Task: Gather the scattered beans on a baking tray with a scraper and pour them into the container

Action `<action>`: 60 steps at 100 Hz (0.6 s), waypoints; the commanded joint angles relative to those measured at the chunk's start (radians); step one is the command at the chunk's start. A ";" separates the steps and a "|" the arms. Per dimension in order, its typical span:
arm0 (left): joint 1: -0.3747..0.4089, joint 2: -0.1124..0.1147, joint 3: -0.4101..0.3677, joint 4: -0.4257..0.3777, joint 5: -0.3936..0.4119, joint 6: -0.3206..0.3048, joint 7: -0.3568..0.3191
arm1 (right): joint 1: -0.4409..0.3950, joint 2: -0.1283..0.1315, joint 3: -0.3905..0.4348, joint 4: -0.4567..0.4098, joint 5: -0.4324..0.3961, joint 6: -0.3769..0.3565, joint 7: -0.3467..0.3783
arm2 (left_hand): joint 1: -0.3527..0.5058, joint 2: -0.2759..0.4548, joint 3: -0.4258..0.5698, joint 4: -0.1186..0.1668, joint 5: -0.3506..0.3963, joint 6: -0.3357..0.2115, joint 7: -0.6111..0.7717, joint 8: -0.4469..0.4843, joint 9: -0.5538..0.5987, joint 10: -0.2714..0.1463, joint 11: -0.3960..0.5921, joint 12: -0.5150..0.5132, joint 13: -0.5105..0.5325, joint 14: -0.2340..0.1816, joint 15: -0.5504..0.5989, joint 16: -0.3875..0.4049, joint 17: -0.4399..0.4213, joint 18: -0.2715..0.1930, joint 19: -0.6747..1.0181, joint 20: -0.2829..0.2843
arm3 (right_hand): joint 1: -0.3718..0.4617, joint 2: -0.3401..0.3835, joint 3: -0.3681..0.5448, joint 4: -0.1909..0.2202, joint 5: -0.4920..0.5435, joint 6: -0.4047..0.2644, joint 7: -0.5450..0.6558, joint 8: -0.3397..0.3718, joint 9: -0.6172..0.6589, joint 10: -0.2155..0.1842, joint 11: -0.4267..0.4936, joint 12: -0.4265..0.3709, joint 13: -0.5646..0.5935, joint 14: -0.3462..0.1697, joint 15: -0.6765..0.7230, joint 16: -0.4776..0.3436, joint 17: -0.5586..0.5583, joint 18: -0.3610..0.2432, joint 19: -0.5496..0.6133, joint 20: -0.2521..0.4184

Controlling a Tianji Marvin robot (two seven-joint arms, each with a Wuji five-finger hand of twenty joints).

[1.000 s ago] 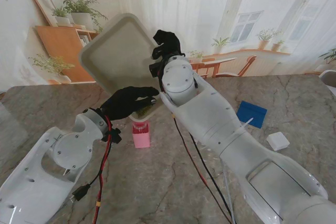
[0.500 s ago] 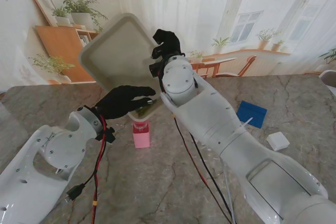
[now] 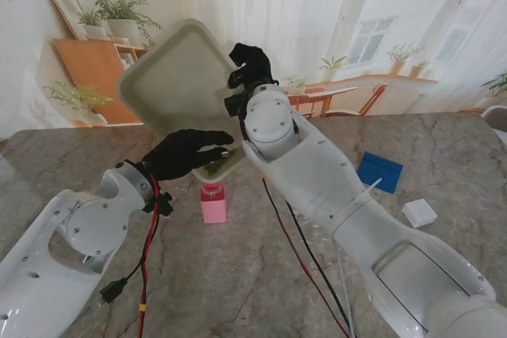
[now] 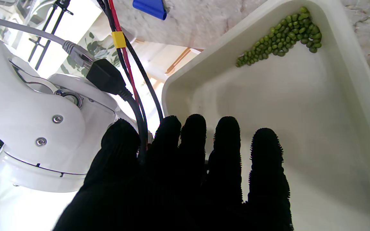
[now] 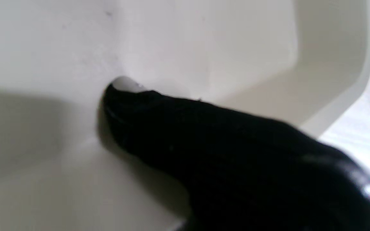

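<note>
Beans (image 4: 279,35), small and green, lay heaped in the lowest corner of the cream rectangular baking tray (image 3: 178,77), which the right hand held steeply tilted over the pink square container (image 3: 212,202). Since half a second earlier almost nothing had shifted; the tray kept its tilt. The black-gloved right hand (image 3: 251,69) gripped the tray's upper rim. The black-gloved left hand (image 3: 186,153) lay with fingers (image 4: 226,144) straight against the tray's lower part; whether it grasped the edge could not be told. A blue flat scraper (image 3: 379,172) lay on the marble table (image 3: 238,275), well to the right.

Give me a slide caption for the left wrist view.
Green beans piled in the low corner of the tilted baking tray, left hand fingers spread flat on it.
</note>
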 commanded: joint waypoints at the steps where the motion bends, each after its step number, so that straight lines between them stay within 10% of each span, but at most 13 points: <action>1: 0.004 -0.001 0.001 -0.004 -0.002 0.005 0.006 | 0.001 -0.001 0.000 -0.019 -0.001 -0.009 0.008 | 0.016 0.000 -0.012 0.038 -0.005 -0.001 -0.007 -0.012 -0.001 -0.017 -0.016 -0.009 -0.014 0.000 -0.019 -0.009 -0.010 -0.002 -0.014 -0.010 | 0.124 0.045 0.102 0.057 0.025 -0.024 0.047 0.008 0.066 -0.147 0.167 0.072 0.078 -0.149 0.241 0.093 0.108 -0.064 0.390 0.076; 60: 0.021 -0.003 -0.009 -0.014 0.005 0.008 0.015 | -0.014 0.013 -0.005 -0.073 -0.032 -0.004 0.009 | 0.015 -0.001 -0.012 0.038 -0.004 -0.001 -0.007 -0.012 0.000 -0.017 -0.016 -0.009 -0.013 0.001 -0.019 -0.009 -0.009 -0.002 -0.013 -0.009 | 0.123 0.047 0.102 0.060 0.026 -0.025 0.047 0.007 0.069 -0.150 0.165 0.072 0.081 -0.151 0.241 0.096 0.108 -0.070 0.393 0.078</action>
